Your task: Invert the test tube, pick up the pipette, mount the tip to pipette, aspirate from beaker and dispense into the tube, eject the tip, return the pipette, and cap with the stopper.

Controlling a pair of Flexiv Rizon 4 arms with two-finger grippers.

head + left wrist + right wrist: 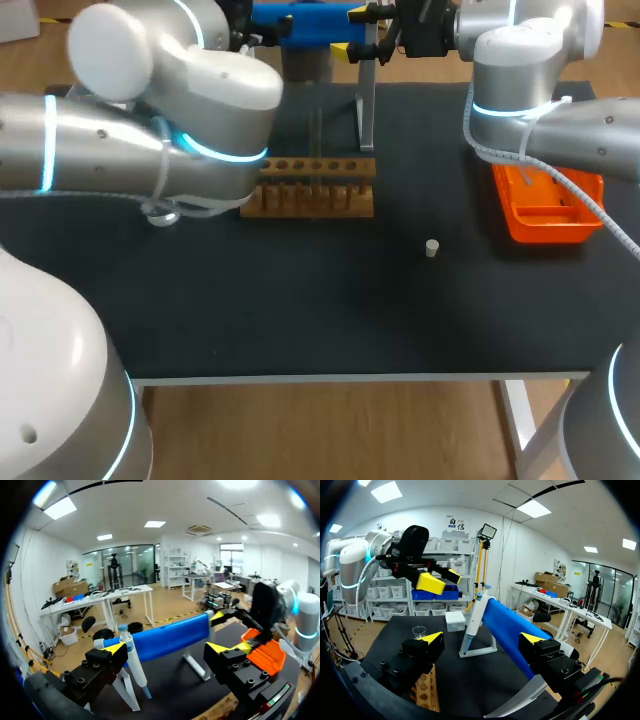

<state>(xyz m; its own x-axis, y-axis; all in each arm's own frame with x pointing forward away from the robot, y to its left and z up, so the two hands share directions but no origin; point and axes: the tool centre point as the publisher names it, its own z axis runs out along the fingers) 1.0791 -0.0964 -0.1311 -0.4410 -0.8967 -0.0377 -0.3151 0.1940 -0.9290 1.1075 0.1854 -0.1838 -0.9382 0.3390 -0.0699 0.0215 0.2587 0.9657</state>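
1. Left gripper [167, 650]: fingers spread wide, nothing between them.
2. Right gripper [481, 640]: fingers spread wide, empty.
3. Pipette [474, 621]: rests on its stand [366, 112] at the far side of the desk [300, 310], ahead of both grippers.
4. Wooden rack [310, 188]: just in front of the stand.
5. Stopper [432, 248]: upright on the desk, between rack and orange tray [548, 222].

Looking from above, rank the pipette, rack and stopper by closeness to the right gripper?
1. Pipette, at the back, at the left end of the stand.
2. Rack, mid-table, toward the left.
3. Stopper, farthest forward, standing alone.
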